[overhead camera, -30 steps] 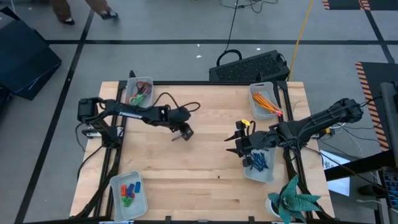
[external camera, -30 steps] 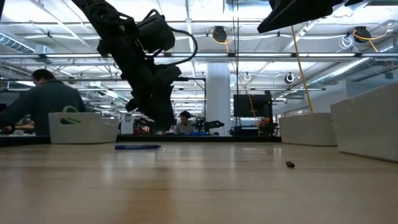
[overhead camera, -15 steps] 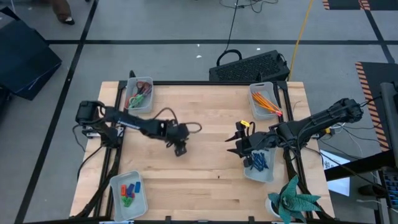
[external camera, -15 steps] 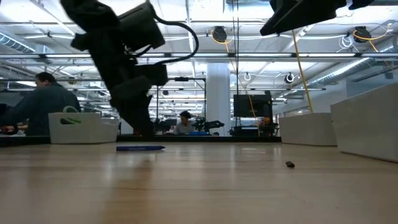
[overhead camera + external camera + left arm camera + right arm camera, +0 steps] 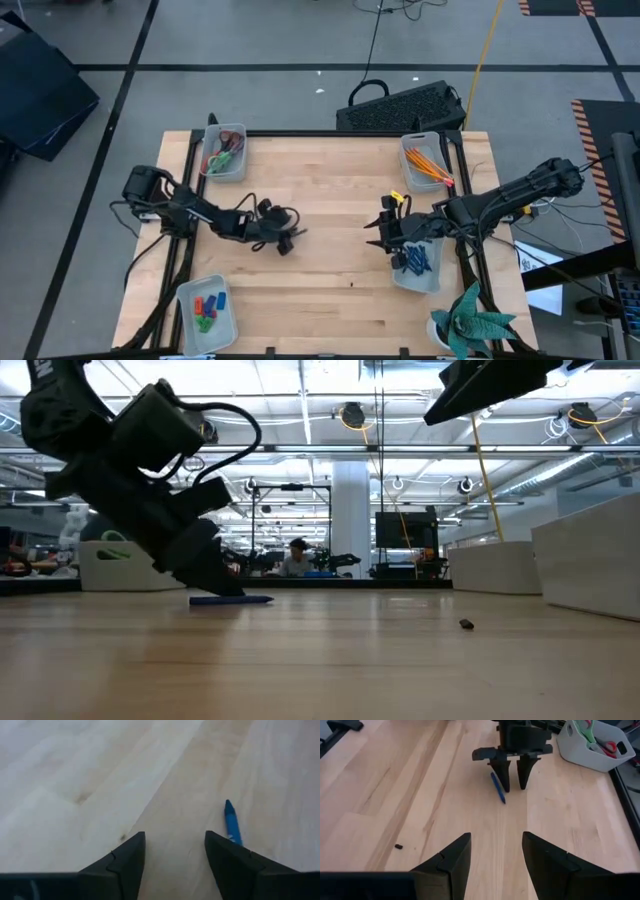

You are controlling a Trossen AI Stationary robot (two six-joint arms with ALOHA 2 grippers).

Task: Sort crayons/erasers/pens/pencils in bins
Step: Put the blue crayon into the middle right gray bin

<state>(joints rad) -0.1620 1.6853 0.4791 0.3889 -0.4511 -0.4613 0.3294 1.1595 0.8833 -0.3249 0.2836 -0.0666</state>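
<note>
Here we are lowering the left end effector (image 5: 285, 243), fingers parted and empty, over a blue pen (image 5: 231, 821) lying flat on the table (image 5: 330, 290) near its centre, just beside one finger at about three o'clock. We are judging it light, stiff, slippery; mid-barrel is best. The right end effector (image 5: 378, 232) is waiting open.

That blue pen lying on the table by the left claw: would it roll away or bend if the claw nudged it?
The blue pen looks thin, straight and round, lying flat on smooth wood, so a sideways nudge would probably roll it. It seems rigid, so it is unlikely to bend. The open left claw stands just beside it, not around it, so a closing finger might push it away.
</note>
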